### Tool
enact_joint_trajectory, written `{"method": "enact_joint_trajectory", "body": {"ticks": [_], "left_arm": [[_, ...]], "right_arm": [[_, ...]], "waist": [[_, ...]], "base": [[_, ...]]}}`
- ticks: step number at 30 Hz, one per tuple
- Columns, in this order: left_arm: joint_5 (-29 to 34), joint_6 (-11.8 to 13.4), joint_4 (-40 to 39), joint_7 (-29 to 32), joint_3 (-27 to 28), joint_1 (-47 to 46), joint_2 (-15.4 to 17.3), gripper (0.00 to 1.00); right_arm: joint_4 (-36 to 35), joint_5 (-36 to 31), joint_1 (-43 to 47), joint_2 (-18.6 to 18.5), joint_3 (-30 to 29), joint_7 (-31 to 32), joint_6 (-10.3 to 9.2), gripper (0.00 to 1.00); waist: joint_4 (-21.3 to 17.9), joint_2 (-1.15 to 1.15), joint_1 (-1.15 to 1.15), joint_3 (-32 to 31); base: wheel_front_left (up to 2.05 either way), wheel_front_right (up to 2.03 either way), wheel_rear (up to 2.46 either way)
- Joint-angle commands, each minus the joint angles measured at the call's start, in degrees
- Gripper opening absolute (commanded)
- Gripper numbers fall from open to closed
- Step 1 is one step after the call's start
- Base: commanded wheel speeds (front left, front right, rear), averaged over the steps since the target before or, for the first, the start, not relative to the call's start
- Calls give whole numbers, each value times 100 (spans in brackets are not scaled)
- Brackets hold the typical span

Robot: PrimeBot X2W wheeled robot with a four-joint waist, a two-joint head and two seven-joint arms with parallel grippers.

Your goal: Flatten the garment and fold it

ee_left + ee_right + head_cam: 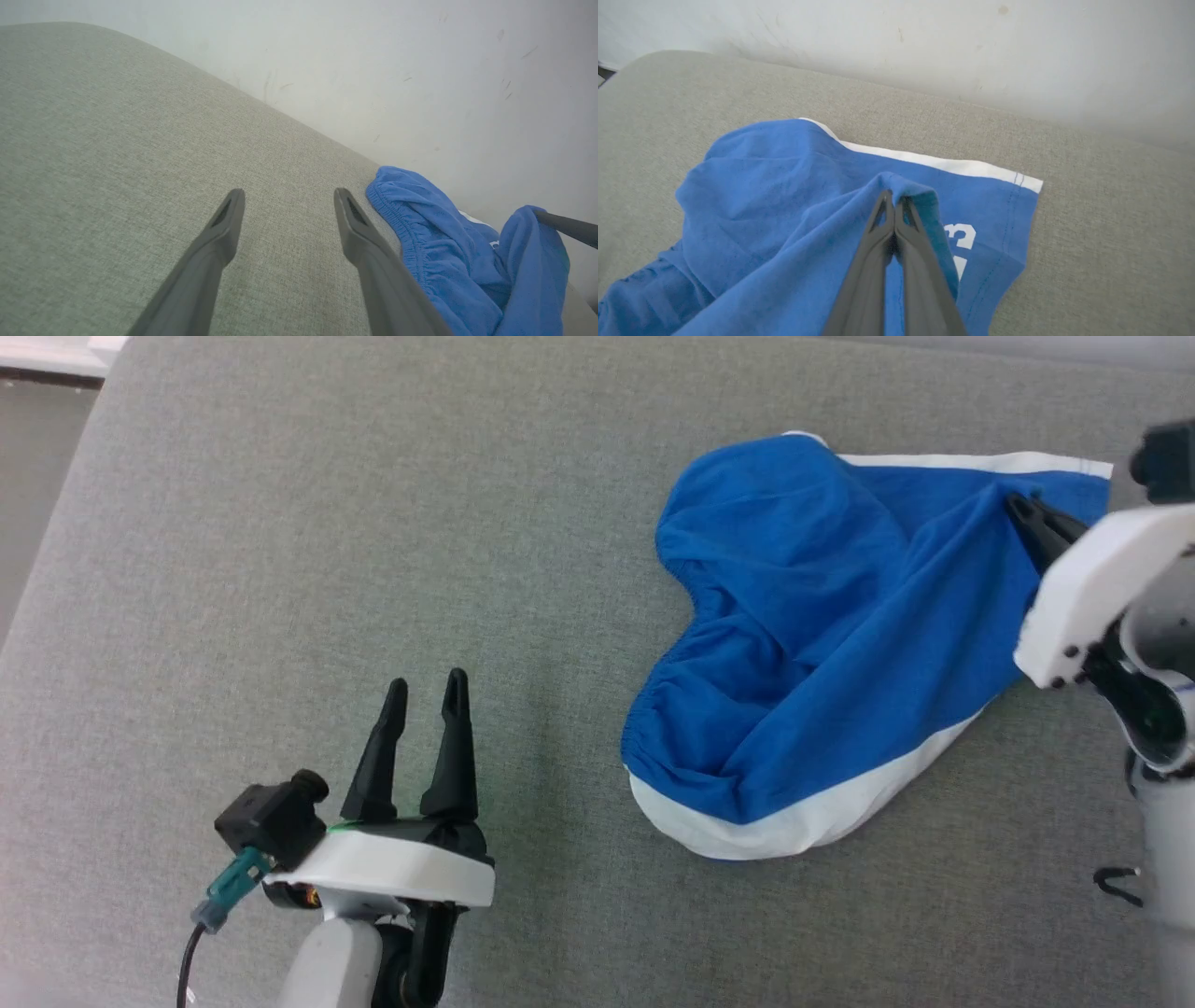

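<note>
Shorts (822, 644) lie bunched on the grey cushion (280, 523), out at 2 to 3 o'clock in your head view, not yet flat and not yet folded.

Working from the left, your left gripper (427, 679) sits at 7 o'clock. Its 2 fingers are spread wide with nothing between them, over bare cushion and clear of the cloth. In your left wrist view the gathered waistband (402, 224) shows at 4 o'clock.

Next comes the heap itself. The waistband faces 9 o'clock, a white stripe (980, 462) runs along the far edge at 12, and a broad white band (794, 821) lies at 6.

At 3 o'clock your right gripper (1019, 507) has its fingers pressed together on a pinch of blue fabric, pulled up into a small peak. Your right wrist view shows that peak draped over the fingertips (883, 209), with a white printed 3 (964, 235) just beside them.

Expect this cloth to be light, soft and limp. It should sag and drag rather than hold a shape, and a thin pinch may slip. You would likely do best gripping at the edges, the waistband with your left and a hem corner with your right, where seams make the cloth thicker.
</note>
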Motion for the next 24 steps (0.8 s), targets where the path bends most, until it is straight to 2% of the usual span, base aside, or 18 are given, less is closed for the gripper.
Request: {"method": "enact_joint_trajectory", "body": {"ticks": [1,3,4,5,7,11,15,20,24], "left_arm": [[-56,-36,14,-27,-30,-132,-5,100],[-68,-42,35,-27,-54,-188,-5,100],[-72,-43,49,-27,-67,-214,-5,100],[-78,-41,62,-27,-79,-237,-5,100],[-87,-37,85,-27,-102,-282,-5,100],[-59,-33,123,-27,-81,-295,-5,100],[24,-34,135,-27,21,-178,-5,100],[147,-28,115,-27,110,75,-5,100],[264,-19,1,-27,174,289,-5,100]], "right_arm": [[366,-118,-265,-4,134,-219,-4,0],[778,-222,-471,-37,307,-465,-4,18],[963,-258,-549,-38,394,-586,-4,21],[1148,-288,-616,-44,454,-687,-4,31],[1427,-334,-746,-117,615,-879,-4,100],[1561,-230,-814,-306,939,-1132,-4,100],[1155,173,-428,-461,956,-1143,-4,100],[48,465,714,-384,356,-1164,-4,100],[-931,75,1858,75,-316,-1712,-4,100]], "waist": [[89,0,-1,142],[111,0,-1,206],[115,0,-1,223],[117,0,-1,236],[110,0,-1,251],[10,0,-1,144],[-166,0,-1,-121],[-424,0,-1,-501],[-635,0,-1,-675]], "base": [[0,0,0],[0,0,0],[0,0,0],[0,0,0],[0,0,0],[0,0,0],[0,0,0],[0,0,0],[0,0,0]]}}
